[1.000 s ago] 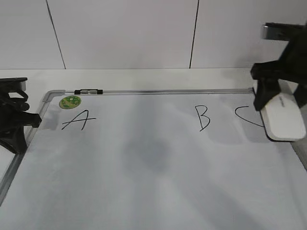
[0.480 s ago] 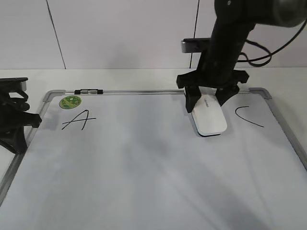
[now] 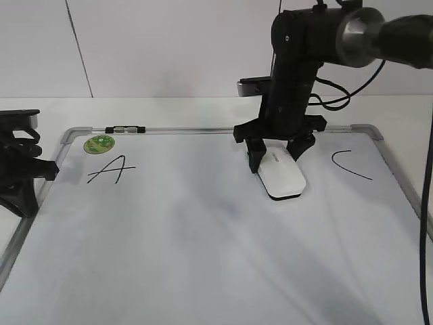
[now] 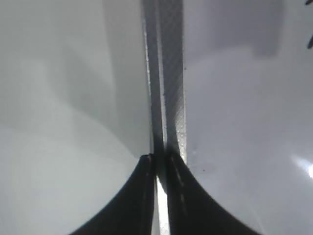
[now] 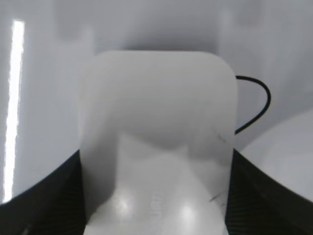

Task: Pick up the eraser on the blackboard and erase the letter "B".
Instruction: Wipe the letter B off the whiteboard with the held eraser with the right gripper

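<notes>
A: Shifted left and a bit nearer since half a second back: eraser (image 3: 281, 175) plus right gripper (image 3: 274, 150), now flat on the blackboard (image 3: 203, 257) right of centre.
B: Letter "B" (image 5: 257, 105)?
A: Mostly covered. Only a curved black stroke poking out beside the eraser's right edge in the right wrist view.
B: Jaws?
A: Right ones clamped on the eraser's two long sides, dark fingers (image 5: 266, 196) pressed against it. Left gripper (image 4: 161, 161) pinched together, tips touching, parked over the board's grey left frame edge (image 4: 168, 73).
B: Rest of board?
A: Black "A" (image 3: 111, 169) far left, green sticker (image 3: 99, 143) just above it, small clip (image 3: 125, 128) on top rail, "C" (image 3: 348, 164) right of the eraser, apart from it.
</notes>
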`<state>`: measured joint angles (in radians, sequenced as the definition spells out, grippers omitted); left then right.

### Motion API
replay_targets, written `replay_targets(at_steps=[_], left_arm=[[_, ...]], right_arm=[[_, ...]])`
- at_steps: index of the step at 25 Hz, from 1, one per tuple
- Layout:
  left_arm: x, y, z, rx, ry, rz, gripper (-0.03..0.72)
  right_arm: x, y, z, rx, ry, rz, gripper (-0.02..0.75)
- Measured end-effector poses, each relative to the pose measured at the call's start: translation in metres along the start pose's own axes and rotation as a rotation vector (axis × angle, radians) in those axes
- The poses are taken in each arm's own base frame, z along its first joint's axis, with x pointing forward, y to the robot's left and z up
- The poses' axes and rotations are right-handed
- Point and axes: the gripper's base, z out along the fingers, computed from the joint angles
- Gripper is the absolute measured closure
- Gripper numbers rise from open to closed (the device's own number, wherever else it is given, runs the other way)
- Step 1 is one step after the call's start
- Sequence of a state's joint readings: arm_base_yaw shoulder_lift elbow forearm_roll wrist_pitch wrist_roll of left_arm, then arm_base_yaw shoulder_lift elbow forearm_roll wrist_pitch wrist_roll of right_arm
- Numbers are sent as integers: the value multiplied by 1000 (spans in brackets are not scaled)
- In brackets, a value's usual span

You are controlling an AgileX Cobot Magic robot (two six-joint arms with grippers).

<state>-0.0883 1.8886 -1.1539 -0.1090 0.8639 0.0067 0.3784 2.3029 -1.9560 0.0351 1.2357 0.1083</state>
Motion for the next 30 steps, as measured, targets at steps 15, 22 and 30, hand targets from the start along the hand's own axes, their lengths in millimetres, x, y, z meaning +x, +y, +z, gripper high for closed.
replay_targets(at_steps=[15,22,30], left_arm=[[0,0,0,0,0,0,650],[0,0,0,0,0,0,650],[0,0,0,0,0,0,650]], right_arm=[[-2,-3,2,72,-2,-4,190],[-4,-17,1,125,-17,31,190],[-6,-46,0,92,-18,114,192]])
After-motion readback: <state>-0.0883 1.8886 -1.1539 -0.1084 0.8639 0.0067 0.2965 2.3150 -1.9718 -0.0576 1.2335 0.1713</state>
